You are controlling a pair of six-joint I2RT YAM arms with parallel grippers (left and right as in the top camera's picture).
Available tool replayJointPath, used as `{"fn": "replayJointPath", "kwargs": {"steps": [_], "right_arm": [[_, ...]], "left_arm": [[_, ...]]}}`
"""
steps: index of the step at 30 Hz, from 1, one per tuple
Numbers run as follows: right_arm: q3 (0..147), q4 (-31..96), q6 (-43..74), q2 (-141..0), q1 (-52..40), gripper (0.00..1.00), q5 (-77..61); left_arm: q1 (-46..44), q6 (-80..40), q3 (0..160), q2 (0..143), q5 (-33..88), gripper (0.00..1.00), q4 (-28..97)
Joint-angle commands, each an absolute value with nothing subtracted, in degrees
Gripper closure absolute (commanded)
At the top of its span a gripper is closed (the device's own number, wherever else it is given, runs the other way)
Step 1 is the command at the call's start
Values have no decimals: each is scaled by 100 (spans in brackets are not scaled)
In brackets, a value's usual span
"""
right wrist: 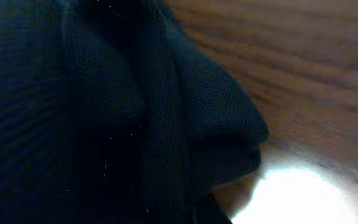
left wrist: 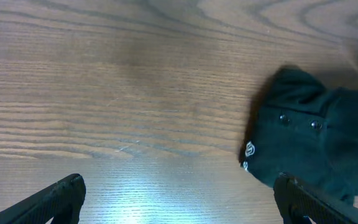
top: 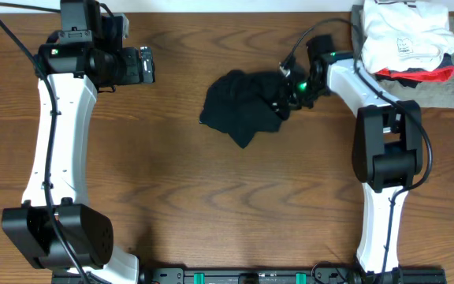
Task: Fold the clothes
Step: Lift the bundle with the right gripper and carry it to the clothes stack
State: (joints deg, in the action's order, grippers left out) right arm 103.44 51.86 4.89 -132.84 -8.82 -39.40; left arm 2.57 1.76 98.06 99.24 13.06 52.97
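One black T-shirt (top: 241, 110) lies crumpled in a heap mid-table, toward the far edge, not spread at all. The right gripper (top: 288, 96) is down at the heap's right edge, in contact with the fabric. The right wrist view is mostly dark mesh cloth of the T-shirt (right wrist: 104, 112) and shows none of its own fingers, so I can't tell if it's closed on anything; possibly a pinch, unconfirmed. The left gripper (top: 146, 65) sits well left of the T-shirt, jaws wide apart, holding nothing. The left wrist view shows its fingers (left wrist: 61, 196) spread over bare wooden table (left wrist: 135, 93), with the T-shirt (left wrist: 309, 137) off to the right and a small white print (left wrist: 249, 149) on its near edge.

Step in hand, as I read it: open the heap flat before any fold. To do it well:
- the right gripper should take one layer at a hem or shoulder, not a bunch, then lift and drag outward so the cloth unrolls
- the left gripper should come in on the opposite edge so both can pull it taut
- the fabric looks soft and will likely sag and cling, so lift slowly

Risk: the stack just behind the right arm, a white garment with grey print (top: 404, 35) and a red one on a grey folded garment (top: 440, 88); a wide swing could snag it
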Motion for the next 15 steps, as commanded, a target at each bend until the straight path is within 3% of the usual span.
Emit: {"fn": "replayJointPath", "kwargs": {"steps": [1, 9, 15], "right_arm": [[11227, 5520, 62, -13107, -731, 99, -4051], [13026, 6711, -183, -13028, -690, 99, -3577], [13898, 6866, -187, -13028, -558, 99, -3341]], "left_arm": [[283, 274, 9771, 9972, 1232, 2, 5290], [283, 276, 9771, 9972, 1232, 2, 5216], [283, 274, 9771, 9972, 1232, 2, 5216]]}}
